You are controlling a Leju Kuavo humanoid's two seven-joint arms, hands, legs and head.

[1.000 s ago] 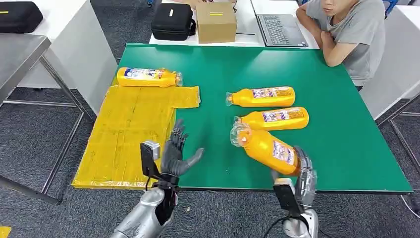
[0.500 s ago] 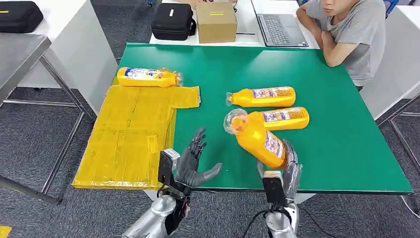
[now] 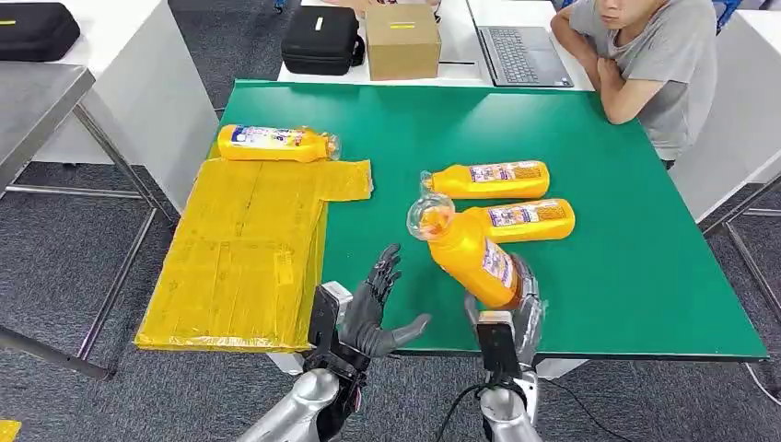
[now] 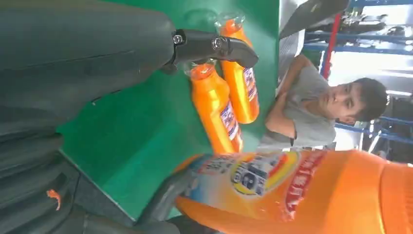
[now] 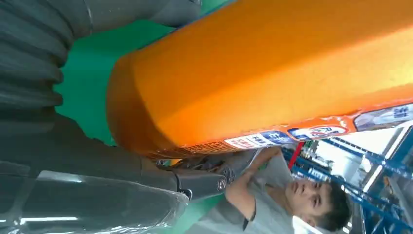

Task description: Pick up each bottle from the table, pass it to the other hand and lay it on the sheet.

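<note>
Here, left to right across a green table [image 3: 599,276]: a yellow sheet [image 3: 239,249] draped over the near-left corner, with one orange bottle [image 3: 274,143] lying across its far end, cap pointing right. Next, the left hand [image 3: 373,313], open near the table's front edge, fingers spread and thumb out toward the right, holding nothing. Just beside it, the right hand [image 3: 516,308] wrapped around the base of a held bottle [image 3: 465,249], lifted off the table and tilted, its clear cap aimed up and to the left toward the other hand. Behind, two spare bottles [image 3: 488,180] lying side by side on the green, caps to the left. Labels on all bottles blue, white and red; print too small to read, with red characters and a round emblem visible in the left wrist view. At far right, a person [image 3: 645,64] in a grey shirt, arms folded at the table's corner.
</note>
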